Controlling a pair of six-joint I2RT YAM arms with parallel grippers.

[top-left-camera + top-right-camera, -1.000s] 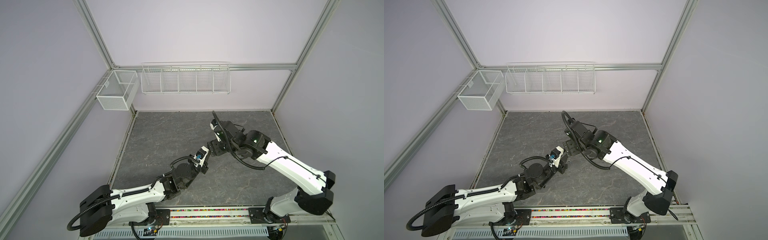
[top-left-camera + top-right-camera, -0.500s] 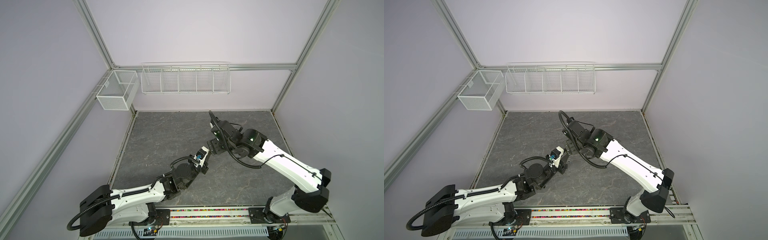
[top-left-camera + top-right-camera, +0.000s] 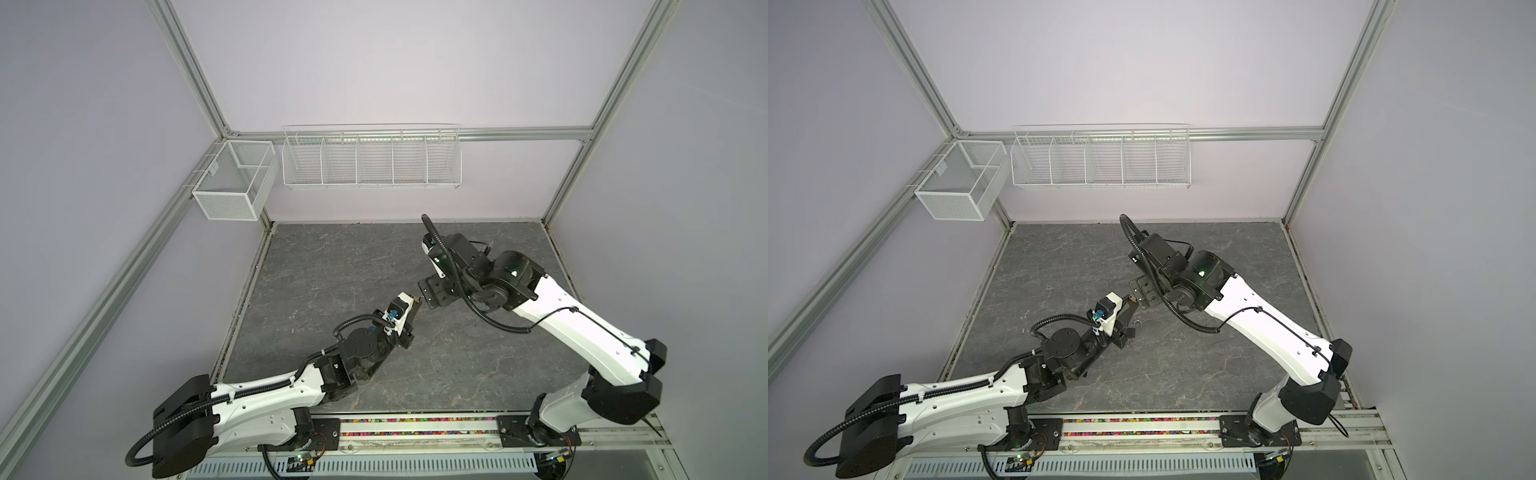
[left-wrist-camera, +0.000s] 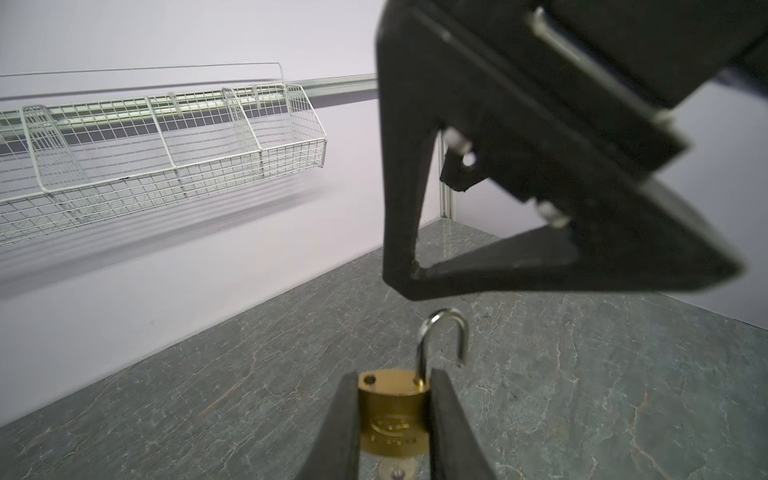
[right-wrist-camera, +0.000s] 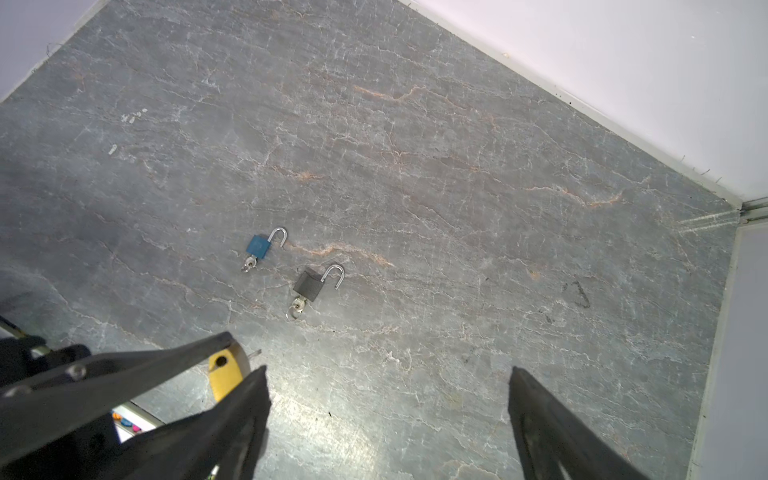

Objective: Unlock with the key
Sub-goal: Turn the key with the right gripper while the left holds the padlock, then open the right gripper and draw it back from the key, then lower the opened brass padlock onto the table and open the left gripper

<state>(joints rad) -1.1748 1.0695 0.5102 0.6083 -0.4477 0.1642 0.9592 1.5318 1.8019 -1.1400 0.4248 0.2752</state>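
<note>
- Left gripper (image 4: pixel 392 378) clamps brass padlock (image 4: pixel 392 419); shackle (image 4: pixel 442 332) stands open.
- Shackle end points at right gripper (image 5: pixel 386 370), jaws wide, empty, just beyond; key (image 4: pixel 397 467) at opposite end.

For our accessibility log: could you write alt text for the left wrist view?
The left gripper clamps a brass padlock, shackle sprung open, key inserted. A black finger of the right gripper hangs close to the shackle; behind, grey table and wire basket.
</note>
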